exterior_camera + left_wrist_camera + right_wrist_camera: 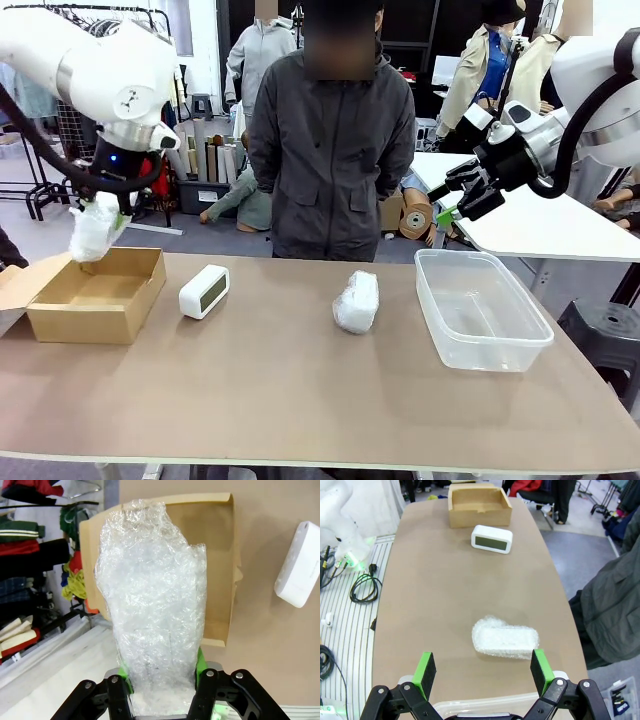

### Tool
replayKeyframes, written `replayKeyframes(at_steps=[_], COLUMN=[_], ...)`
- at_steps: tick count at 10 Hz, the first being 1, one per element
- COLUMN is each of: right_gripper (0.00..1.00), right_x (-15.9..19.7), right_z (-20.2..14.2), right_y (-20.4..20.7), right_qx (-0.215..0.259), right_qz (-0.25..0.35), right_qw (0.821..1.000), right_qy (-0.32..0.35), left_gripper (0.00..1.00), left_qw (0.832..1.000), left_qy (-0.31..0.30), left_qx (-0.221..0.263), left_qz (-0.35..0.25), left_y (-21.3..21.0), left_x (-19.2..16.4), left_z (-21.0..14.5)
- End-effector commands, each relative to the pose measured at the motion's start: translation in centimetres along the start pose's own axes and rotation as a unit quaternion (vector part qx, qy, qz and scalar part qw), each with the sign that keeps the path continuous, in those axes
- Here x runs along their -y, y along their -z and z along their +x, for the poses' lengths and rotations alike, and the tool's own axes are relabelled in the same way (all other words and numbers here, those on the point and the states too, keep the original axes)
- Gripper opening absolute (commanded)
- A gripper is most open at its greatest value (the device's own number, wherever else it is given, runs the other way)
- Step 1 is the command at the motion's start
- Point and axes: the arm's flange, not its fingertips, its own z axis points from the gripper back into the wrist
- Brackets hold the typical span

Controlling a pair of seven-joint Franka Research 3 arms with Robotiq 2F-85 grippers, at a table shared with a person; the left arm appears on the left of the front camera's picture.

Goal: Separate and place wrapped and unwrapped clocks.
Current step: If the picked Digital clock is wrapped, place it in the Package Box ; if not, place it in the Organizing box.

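Nearest, at the centre of the front frame, a wrapped clock [357, 301] lies on the brown table [280, 400], apart from everything else. To its right stands the clear plastic tub [480, 308]. To its left, slightly farther back, the bare white clock [204, 291] lies just beside the open cardboard box [95, 295] at the left edge. Above that box's middle hangs the left gripper [161, 672]. Its jaws are clamped on the second wrapped clock [152, 595], and the green pads [200, 662] pinch one end so most of the bundle juts past the fingertips. At upper right, the right gripper [455, 200] is raised beyond the tub, jaws spread wide and holding nothing. A person [335, 160] stands behind the table at top centre.

The bundles look light. The bubble wrap is probably soft and slick over a hard core, so a grip may squash in and slip. Across the narrow middle seems the safest hold. The bare clock looks stiff and smooth, best taken by its long edges, off the display.
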Motion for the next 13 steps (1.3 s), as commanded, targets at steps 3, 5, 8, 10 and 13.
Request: replayKeyframes(at_steps=[3,5,8,10,13], right_gripper=[1.00,1.00,1.00,1.00,1.00], right_x=[0.0,0.0,0.0,0.0,0.0], right_z=[0.1,0.1,0.1,0.1,0.1], right_y=[-0.1,-0.1,-0.1,-0.1,-0.1], right_qx=[-0.001,-0.001,-0.001,-0.001,-0.001], right_qz=[0.001,0.001,0.001,0.001,0.001], right_qw=[1.000,1.000,1.000,1.000,1.000], right_qy=[-0.002,-0.002,-0.002,-0.002,-0.002], left_gripper=[0.00,0.00,0.00,0.00,0.00], left_qw=[0.999,0.999,0.998,0.997,0.996], left_qy=[0.012,0.024,0.030,0.031,0.027], left_qx=[0.001,-0.003,-0.011,-0.004,-0.003], left_qz=[-0.033,-0.033,-0.059,-0.077,-0.079], left_y=[4.8,7.3,10.6,12.1,14.4], left_x=[-1.5,-1.7,-2.3,-2.6,-3.2], left_z=[-1.0,-0.9,-0.3,0.0,1.1])
